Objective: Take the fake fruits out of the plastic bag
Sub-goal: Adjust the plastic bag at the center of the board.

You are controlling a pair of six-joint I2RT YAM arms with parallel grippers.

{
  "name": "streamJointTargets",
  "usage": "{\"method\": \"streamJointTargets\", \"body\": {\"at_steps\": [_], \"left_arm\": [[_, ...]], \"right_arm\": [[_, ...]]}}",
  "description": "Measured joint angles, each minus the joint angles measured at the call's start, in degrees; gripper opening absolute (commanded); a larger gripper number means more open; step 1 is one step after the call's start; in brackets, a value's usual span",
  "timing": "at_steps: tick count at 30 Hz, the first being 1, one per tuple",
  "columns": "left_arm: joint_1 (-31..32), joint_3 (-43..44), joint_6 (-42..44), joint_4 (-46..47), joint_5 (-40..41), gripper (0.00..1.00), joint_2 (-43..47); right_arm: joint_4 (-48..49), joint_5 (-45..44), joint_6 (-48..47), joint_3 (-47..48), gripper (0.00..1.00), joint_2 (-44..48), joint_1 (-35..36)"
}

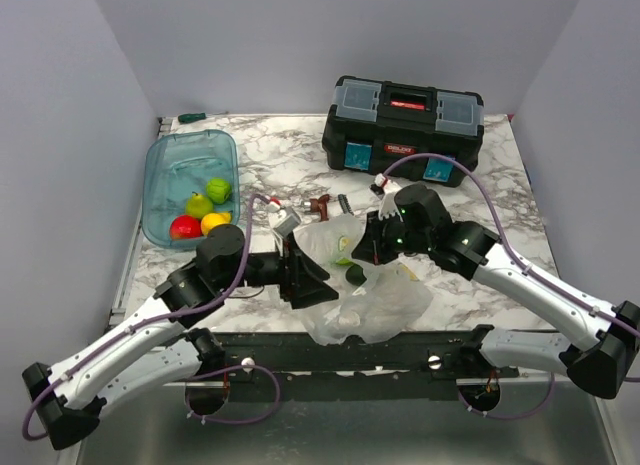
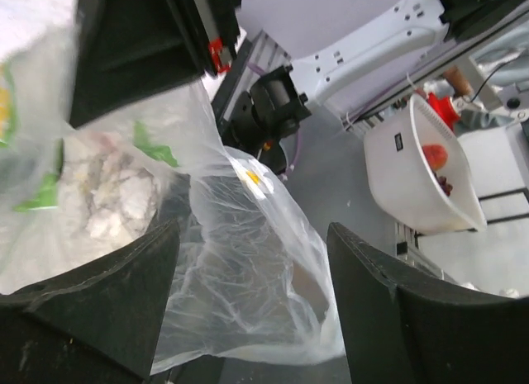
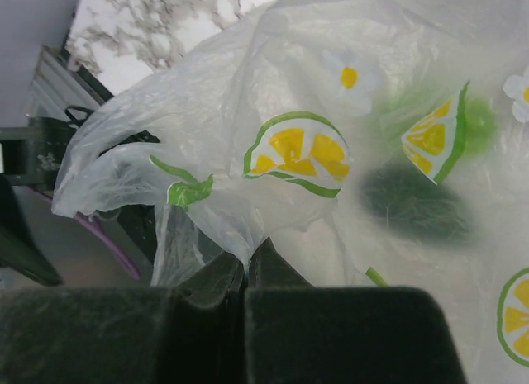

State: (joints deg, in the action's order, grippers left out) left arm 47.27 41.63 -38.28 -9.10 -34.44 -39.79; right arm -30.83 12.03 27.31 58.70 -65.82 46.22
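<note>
Right tool (image 3: 245, 278): closed, pinching a fold of the plastic bag (image 3: 273, 95). Left tool (image 2: 252, 234): fingers apart, bag film loose between them, not pinched. Bag lies crumpled at the near middle of the counter (image 1: 280, 155). Dark green fruit (image 1: 355, 275) shows through the film. Four fruits (image 1: 213, 222) sit in the teal tub (image 1: 165, 175), far left.

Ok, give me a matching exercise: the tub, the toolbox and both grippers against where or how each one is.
1. teal tub
2. toolbox
3. right gripper
4. left gripper

A. shut on the plastic bag
B. far side of the table, lid closed
C. has fake fruits in it
D. open, facing the plastic bag

Pairs: 1-C, 2-B, 3-A, 4-D
</note>
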Motion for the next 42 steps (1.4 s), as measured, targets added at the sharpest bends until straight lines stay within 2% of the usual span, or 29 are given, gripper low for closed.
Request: {"method": "streamJointTargets", "body": {"at_steps": [8, 13, 17, 18, 23, 27, 33, 37, 39, 42], "left_arm": [[12.2, 0.1, 2.6, -0.9, 11.4, 0.66, -3.5], [13.1, -0.3, -0.6, -4.8, 23.5, 0.57, -4.8], [13.1, -3.5, -2.3, -5.1, 30.1, 0.57, -3.0], [13.1, -4.0, -2.3, -5.1, 30.6, 0.59, -2.6], [13.2, -4.5, -2.4, -1.9, 29.9, 0.83, -3.1], [13.2, -8.3, -2.3, 2.2, 28.8, 0.85, 3.1], [13.2, -7.7, -2.3, 2.6, 28.7, 0.85, 8.6], [13.2, -5.9, -3.6, 2.2, 29.0, 0.89, 10.3], [13.2, -3.9, -3.9, 1.1, 29.8, 0.82, 10.2], [13.2, 0.2, -4.0, -1.3, 30.8, 0.62, 8.2]], "right_arm": [[3.2, 0.6, 1.7, 2.0, 0.01, 0.9, 0.0], [5.0, 1.6, 2.6, 2.6, 0.01, 0.9, 0.0], [5.7, 2.3, 3.3, 2.5, 0.01, 0.9, 0.0], [6.0, 2.6, 3.7, 2.5, 0.01, 0.9, 0.0], [7.9, 3.9, 4.9, 2.1, 0.01, 0.9, 0.0], [8.8, 4.3, 5.3, 2.1, 0.01, 1.0, 0.0], [9.0, 5.5, 5.4, 2.1, 0.01, 1.0, 0.0], [9.0, 5.6, 5.5, 2.0, 0.01, 1.0, 0.0], [9.2, 5.7, 5.5, 1.9, 0.01, 1.0, 0.0], [9.4, 5.7, 5.6, 1.9, 0.01, 1.0, 0.0]]}}
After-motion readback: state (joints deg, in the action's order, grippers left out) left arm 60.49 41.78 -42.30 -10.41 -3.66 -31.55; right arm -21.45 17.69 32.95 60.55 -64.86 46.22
